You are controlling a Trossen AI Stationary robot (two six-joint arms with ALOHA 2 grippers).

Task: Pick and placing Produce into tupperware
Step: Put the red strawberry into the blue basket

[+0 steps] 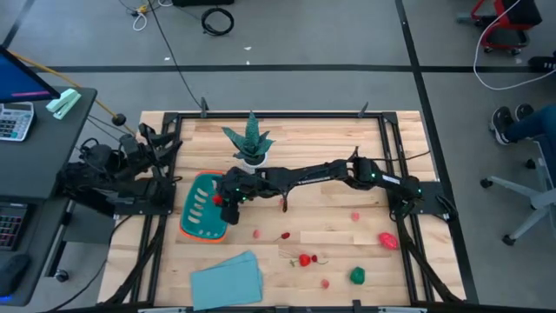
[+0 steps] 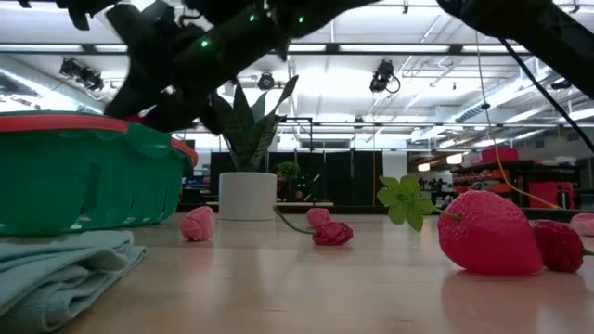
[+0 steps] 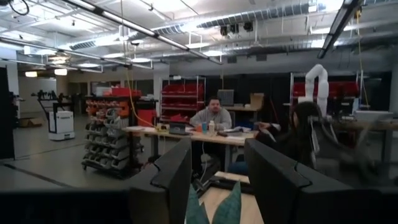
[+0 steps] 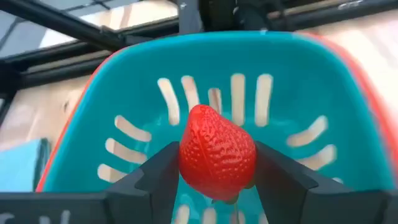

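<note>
Right end effector [image 4: 214, 177] was clamped on a red strawberry [image 4: 217, 160], one piece of the Produce, fingers [image 4: 163, 174] pressing its two flanks; the right arm reached across the worktop [image 1: 330, 139] so the berry hung over the tupperware [image 1: 201, 207] at roughly 9 o'clock from worktop centre; held there, by my read, so that opening the fingers would drop it straight into the slotted teal interior [image 4: 124, 93], clear of the orange rim; release not yet done. Strawberry's long axis ran upward across the finger line in the right wrist view, narrower tip toward the far slots of the tub and the broad end toward the wrist; side grip on the widest part looked stable. Left end effector [image 3: 214, 180] was parked off the worktop's 9 o'clock edge, fingers apart and empty, facing the room. Rest of the Produce lay loose on the worktop between 4 and 6 o'clock: a big red piece [image 1: 387, 240], a green one [image 1: 357, 276], several small red and pink ones [image 1: 305, 259]. Potted plant [image 1: 250, 139] stood at 12 o'clock, light-blue cloth [image 1: 228, 280] at 7 o'clock, both clear of the drop path.
</note>
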